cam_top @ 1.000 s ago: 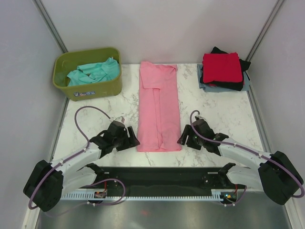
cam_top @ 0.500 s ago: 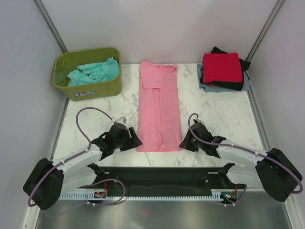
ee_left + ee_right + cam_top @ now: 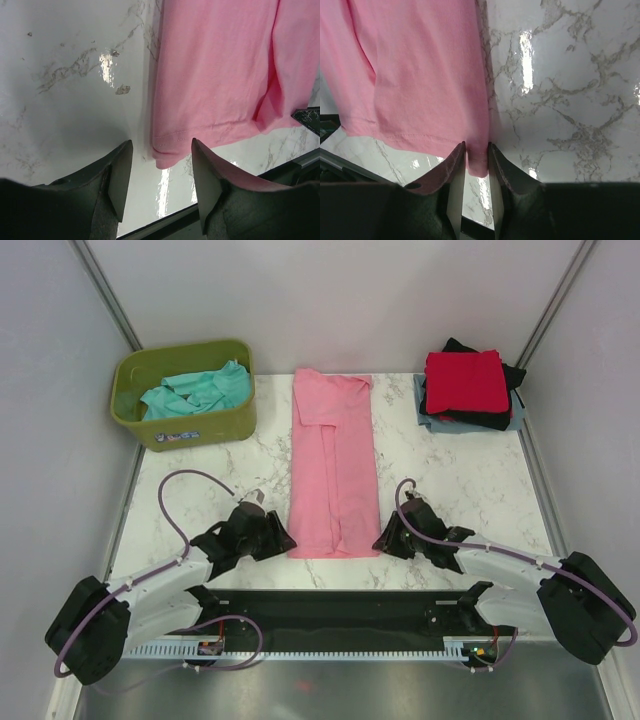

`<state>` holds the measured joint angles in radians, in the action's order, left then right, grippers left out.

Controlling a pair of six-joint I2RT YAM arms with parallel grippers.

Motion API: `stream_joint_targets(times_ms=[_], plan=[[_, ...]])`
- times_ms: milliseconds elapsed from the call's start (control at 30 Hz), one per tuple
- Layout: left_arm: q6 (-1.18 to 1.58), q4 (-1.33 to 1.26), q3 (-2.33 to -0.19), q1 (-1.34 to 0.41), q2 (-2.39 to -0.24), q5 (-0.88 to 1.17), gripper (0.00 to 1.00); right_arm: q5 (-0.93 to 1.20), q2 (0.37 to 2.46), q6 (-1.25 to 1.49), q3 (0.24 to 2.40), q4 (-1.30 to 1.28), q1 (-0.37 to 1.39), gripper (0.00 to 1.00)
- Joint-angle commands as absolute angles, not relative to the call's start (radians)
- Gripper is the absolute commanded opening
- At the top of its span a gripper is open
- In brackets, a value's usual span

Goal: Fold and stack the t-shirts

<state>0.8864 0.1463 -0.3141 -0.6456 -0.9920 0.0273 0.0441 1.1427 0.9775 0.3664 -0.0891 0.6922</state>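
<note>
Right wrist view: right end effector now closing on pink t-shirt corner.

Solid pink, no print, on the long folded cotton t-shirt. The crumpled cotton t-shirt is teal, the plastic tub olive-green. The stacked folded t-shirts run red, black and grey-blue — all plain. The marble tabletop is white with grey veins.

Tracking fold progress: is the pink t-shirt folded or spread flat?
Folded lengthwise: the pink t-shirt lies as a narrow strip with overlapping layers down its middle.
</note>
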Motion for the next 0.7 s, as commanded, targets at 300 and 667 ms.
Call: stream_joint_targets(times_ms=[300,667], plan=[[0.917,0.114,-0.302,-0.661,-1.045,0.003,0.37,0.048,1.167,0.983,0.336,-0.049,0.701,0.18],[0.893,0.147,-0.336,-0.716,-1.025,-0.024,0.02,0.057,1.151,0.959,0.322,-0.051,0.701,0.0]])
